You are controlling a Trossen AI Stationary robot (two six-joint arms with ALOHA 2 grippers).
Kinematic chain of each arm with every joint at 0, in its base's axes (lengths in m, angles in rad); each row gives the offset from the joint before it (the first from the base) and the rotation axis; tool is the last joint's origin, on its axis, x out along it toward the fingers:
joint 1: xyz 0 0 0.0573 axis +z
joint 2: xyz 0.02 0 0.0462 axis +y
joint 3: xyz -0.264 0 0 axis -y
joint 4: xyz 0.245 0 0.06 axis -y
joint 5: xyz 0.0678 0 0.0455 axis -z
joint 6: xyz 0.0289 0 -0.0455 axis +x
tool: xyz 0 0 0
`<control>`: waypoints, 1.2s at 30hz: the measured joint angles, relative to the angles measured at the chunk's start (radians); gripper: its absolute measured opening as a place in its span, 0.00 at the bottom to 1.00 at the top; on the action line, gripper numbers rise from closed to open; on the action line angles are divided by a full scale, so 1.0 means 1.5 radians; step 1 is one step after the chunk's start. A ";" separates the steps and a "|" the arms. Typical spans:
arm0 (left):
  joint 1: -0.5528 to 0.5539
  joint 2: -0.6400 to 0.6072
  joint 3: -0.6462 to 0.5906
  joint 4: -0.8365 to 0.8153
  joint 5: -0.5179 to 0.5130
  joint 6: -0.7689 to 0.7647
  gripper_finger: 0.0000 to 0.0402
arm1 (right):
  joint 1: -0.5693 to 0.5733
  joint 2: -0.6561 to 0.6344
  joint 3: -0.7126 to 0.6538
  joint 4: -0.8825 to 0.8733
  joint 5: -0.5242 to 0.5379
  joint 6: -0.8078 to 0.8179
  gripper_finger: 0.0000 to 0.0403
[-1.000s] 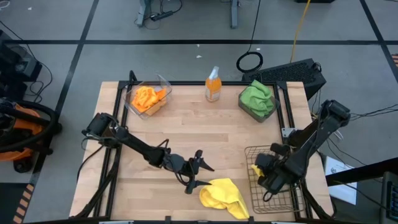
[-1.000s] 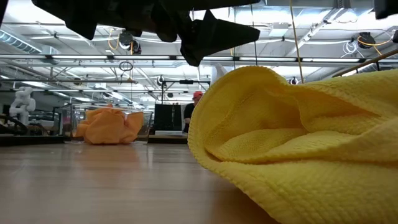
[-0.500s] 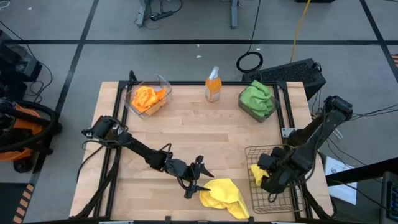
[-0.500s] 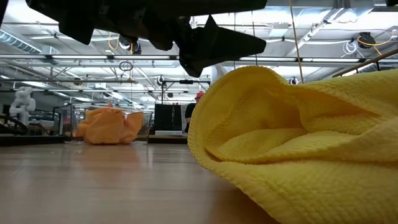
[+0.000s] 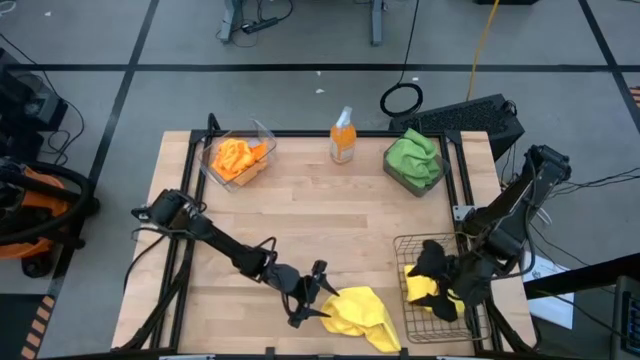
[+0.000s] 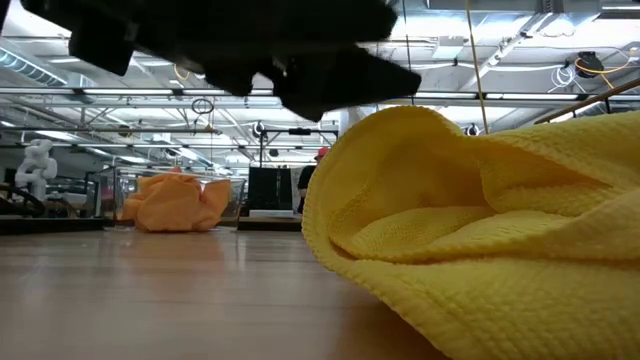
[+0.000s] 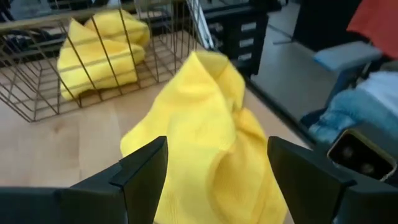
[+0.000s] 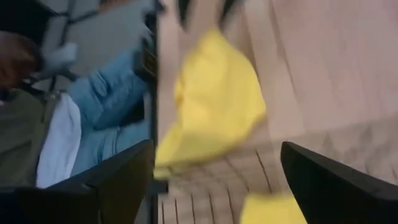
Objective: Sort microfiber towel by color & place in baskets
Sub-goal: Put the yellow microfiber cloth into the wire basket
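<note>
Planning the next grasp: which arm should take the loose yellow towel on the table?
Left. Its open hand sits right at the yellow towel, fingers straddling it in the wrist view. The right hand is over the wire basket.

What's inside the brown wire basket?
One yellow microfiber towel lies crumpled inside the brown wire mesh basket. From above, the right gripper covers part of the basket, so the floor beneath the towel stays hidden.

**Left wrist cam: yellow towel right ahead**

We've got the left gripper (image 7: 214, 171) partly open, both fingers (image 7: 140, 168) flanking a crumpled yellow towel (image 7: 205, 143) on the wooden table (image 7: 50, 146). Beyond it, the wire basket (image 7: 93, 62) holds another yellow towel (image 7: 102, 50). Someone's jeans-clad leg (image 7: 339, 112) sits past the table edge.
</note>
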State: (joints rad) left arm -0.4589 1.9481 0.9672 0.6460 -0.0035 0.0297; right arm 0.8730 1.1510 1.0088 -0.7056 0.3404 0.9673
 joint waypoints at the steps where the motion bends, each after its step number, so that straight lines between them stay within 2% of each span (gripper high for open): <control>1: 0.000 0.007 0.000 0.000 0.000 0.004 0.70 | 0.000 0.001 0.000 0.021 0.016 -0.029 0.85; 7: 0.000 0.064 -0.001 0.011 0.018 0.055 0.69 | 0.000 0.006 0.000 0.083 0.079 -0.112 0.85; 10: 0.000 0.078 0.005 0.018 0.023 0.077 0.63 | 0.000 0.006 0.000 0.085 0.105 -0.129 0.85; 14: 0.015 0.092 0.005 0.009 0.040 0.078 0.42 | 0.000 0.010 0.000 0.084 0.139 -0.134 0.85; 18: 0.034 0.093 0.006 -0.038 0.039 0.084 0.12 | 0.000 0.034 0.000 0.085 0.144 -0.133 0.85; 20: 0.044 0.093 0.006 -0.064 0.037 0.074 0.04 | -0.001 0.054 0.000 0.090 0.144 -0.132 0.85; 26: 0.057 0.071 0.005 -0.064 0.009 0.096 0.02 | -0.002 0.128 0.000 0.161 0.145 -0.177 0.85; 31: 0.047 -0.003 0.005 -0.063 -0.107 0.150 0.01 | -0.019 0.186 0.000 0.232 0.142 -0.215 0.85; 36: 0.019 -0.092 0.005 -0.053 -0.210 0.293 0.01 | -0.054 0.228 0.000 0.275 0.164 -0.242 0.85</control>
State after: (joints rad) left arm -0.4301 1.8104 0.9749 0.5667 -0.3190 0.4684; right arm 0.7924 1.4930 1.0088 -0.2925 0.5863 0.6050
